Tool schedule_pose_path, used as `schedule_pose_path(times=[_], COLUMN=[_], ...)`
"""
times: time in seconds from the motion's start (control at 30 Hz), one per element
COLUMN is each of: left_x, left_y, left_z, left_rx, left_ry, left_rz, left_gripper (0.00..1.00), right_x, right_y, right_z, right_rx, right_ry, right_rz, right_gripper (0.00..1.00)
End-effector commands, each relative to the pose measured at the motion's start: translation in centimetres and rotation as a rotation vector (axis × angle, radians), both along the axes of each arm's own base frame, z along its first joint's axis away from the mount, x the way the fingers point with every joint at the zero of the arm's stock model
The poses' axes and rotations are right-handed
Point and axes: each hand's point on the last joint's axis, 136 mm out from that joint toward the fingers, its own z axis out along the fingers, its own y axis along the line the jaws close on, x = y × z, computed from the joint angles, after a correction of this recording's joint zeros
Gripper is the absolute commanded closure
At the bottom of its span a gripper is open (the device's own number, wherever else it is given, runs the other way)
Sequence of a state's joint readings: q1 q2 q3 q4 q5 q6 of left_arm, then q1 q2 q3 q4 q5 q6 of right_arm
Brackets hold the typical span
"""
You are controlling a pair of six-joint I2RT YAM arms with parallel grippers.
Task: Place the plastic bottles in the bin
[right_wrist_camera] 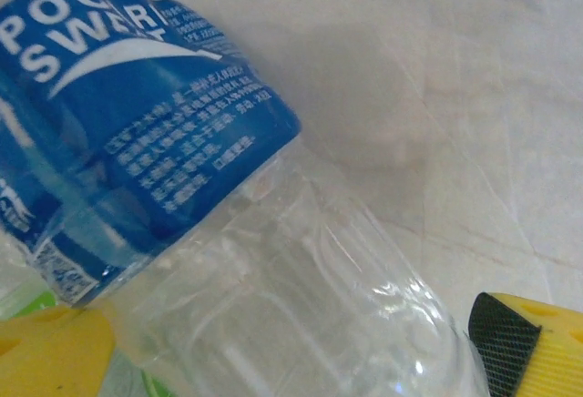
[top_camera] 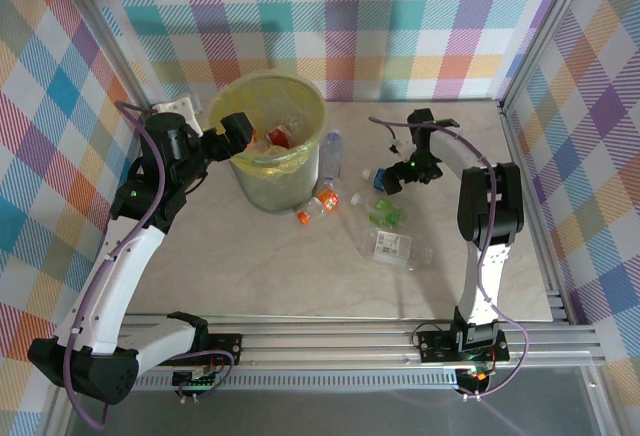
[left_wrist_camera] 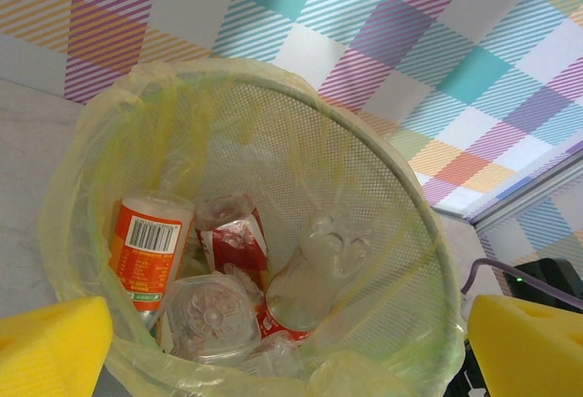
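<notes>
Blue-labelled bottle (right_wrist_camera: 155,133) lies closest, on the counter (top_camera: 250,276), between the yellow pads (right_wrist_camera: 46,351) of the right tool (right_wrist_camera: 290,351), which is spread wide around the clear body and has no hold on it as far as I can tell; left tool (left_wrist_camera: 290,351) is spread just as wide and empty, hanging over the mouth of the bin (top_camera: 272,194), where an orange-labelled bottle (left_wrist_camera: 146,251), a red-labelled one (left_wrist_camera: 232,238) and a clear one (left_wrist_camera: 314,279) already lie. Main risk, my read: the plastic looks slick and partly crushed, so when the pads close the bottle may squirt out sideways or roll off across the counter, more so since the pads are level with the bare body past the label. Second: green bottle (top_camera: 385,216) lies just beside it and could get nudged or caught in the same pinch. Third: left arm sits at the bin rim, so a carry from the right could clash with it, or bump the light-looking bin and tip it. More bottles lie out: an orange-capped one (top_camera: 315,206) at the bin foot, a slim clear one (top_camera: 331,153) beside the bin wall, a white-labelled one (top_camera: 400,248) nearer the arm bases; a release short of the rim would land among these
</notes>
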State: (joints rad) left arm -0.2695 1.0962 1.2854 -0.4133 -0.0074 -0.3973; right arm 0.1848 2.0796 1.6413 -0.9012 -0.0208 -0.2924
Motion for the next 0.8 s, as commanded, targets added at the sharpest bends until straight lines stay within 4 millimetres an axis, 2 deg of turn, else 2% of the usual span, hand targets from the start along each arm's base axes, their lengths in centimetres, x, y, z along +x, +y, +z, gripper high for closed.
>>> schedule_pose_path(times=[0.0, 0.27, 0.43, 0.77], left_x=[-0.5, -0.5, -0.4, -0.1], left_y=[0.0, -0.2, -0.5, -0.7], left_z=[1.9, 1.1, 1.7, 1.5], left_rx=[-0.019, -0.029, -0.036, -0.041], left_ry=[-0.046, -0.022, -0.030, -0.027], left_rz=[-0.015, -0.023, -0.041, -0.043], left_gripper=[0.00, 0.00, 0.00, 0.00], right_x=[1.0, 2.0, 2.8, 2.1], right_y=[1.3, 1.1, 0.8, 2.6], right_z=[-0.1, -0.7, -1.0, -2.2], right_rx=[0.033, 0.010, -0.028, -0.077], right_ry=[-0.009, -0.002, -0.030, -0.002], right_rz=[0.076, 0.081, 0.103, 0.271], right_gripper=[0.00, 0.00, 0.00, 0.00])
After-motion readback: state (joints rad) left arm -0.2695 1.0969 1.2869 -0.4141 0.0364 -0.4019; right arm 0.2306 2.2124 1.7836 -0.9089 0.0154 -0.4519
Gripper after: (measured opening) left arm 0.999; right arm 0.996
